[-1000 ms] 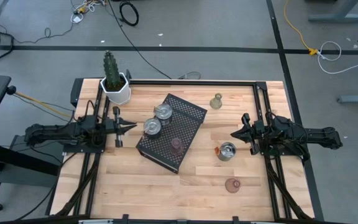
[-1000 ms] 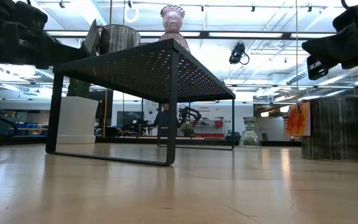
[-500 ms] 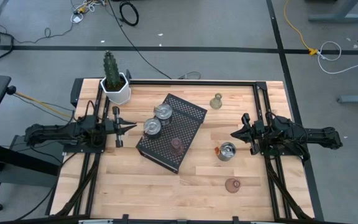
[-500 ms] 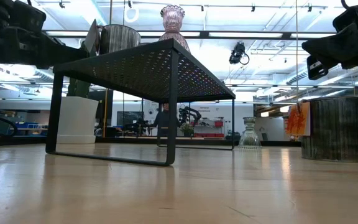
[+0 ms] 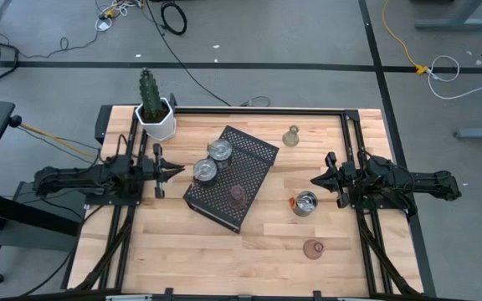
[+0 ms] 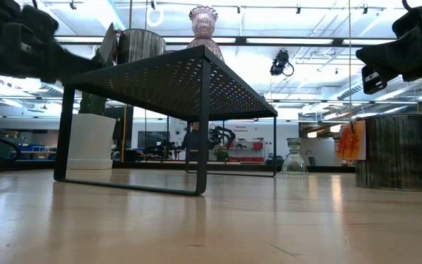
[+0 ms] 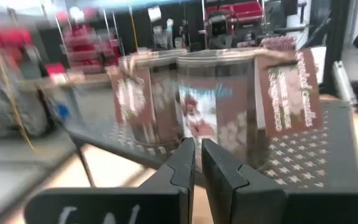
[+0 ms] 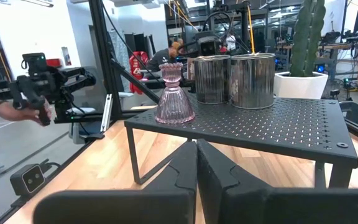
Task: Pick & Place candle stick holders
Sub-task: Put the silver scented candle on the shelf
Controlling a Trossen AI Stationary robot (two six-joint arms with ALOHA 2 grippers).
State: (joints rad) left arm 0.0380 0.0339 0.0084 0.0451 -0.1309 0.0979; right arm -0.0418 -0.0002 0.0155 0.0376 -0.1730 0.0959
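A black perforated tray (image 5: 249, 159) stands mid-table on its legs. On it are two silver candle stick holders (image 5: 219, 151) (image 5: 205, 170) and a pink glass one (image 5: 238, 195). An olive-yellow holder (image 5: 291, 136), a silver one (image 5: 305, 203) and a pink one (image 5: 313, 248) stand on the bare wood to the tray's right. My left gripper (image 5: 178, 170) is shut and points level at the tray from the table's left; the silver holders (image 7: 216, 106) are right ahead of it. My right gripper (image 5: 315, 180) is shut and points level from the right, above the table silver holder.
A white hexagonal pot with a cactus (image 5: 156, 117) stands at the far left corner. Black rails (image 5: 351, 150) run along both table sides. Bare wood lies along the near edge (image 5: 224, 259). Beyond the table a person's hand (image 8: 8, 109) holds a dark device.
My left gripper has rolled a little about the line it points along, staying in place. Nothing on the table has moved.
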